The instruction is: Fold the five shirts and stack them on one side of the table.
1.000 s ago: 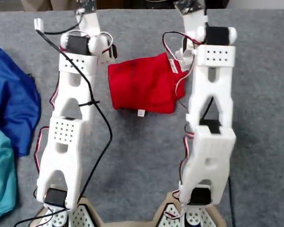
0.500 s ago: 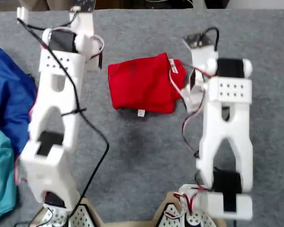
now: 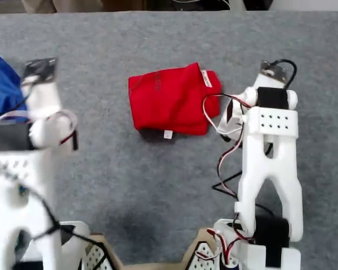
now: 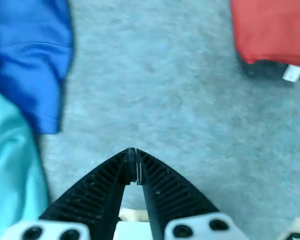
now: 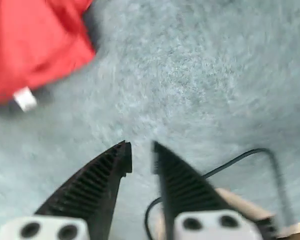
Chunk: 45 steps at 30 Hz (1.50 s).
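Shirt [image 3: 170, 101], red, apart frm right end effector [image 5: 141, 150]

**White arms, black fingers**

Left arm [image 3: 17, 185], frame's left: white plastic, black servo blocks, black cable; right arm [image 3: 270, 121], lower right: perforated white plates, red, white and black wires; both end in ridged black fingers [image 4: 97, 192] on white screw-holed mounts.

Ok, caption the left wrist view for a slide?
Left end effector, shut, over the table between blue shirt, teal shirt and red shirt.
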Motion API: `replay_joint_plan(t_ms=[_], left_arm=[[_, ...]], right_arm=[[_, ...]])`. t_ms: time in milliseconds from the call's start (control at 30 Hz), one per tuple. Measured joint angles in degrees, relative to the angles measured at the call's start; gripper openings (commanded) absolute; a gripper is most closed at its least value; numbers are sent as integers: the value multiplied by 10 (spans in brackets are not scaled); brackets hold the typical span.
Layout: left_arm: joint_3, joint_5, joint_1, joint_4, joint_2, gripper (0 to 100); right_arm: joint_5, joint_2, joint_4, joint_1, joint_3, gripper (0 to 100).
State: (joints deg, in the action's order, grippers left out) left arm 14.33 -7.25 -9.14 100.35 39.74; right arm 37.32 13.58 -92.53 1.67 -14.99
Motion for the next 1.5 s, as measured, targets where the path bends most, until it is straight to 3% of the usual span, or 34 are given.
replay_joint_plan(t_ms=[133,300,567,867,1133,1500], left_arm=[[26,-52,-51,0,30,24],[33,-88,-69,0,30,24],[33,-92,-73,0,30,24],[33,-91,-73,0,30,24],[33,-55,-73,0,30,24],[33,-52,-73,0,30,24]], right_arm=[[142,-38,61,-13,0,258],[267,-102,120,-96,0,344],[374,-188,247,-124,4,338],[400,-302,317,-123,74,337],[400,-413,318,-123,183,265],[391,-462,318,-123,231,260]])
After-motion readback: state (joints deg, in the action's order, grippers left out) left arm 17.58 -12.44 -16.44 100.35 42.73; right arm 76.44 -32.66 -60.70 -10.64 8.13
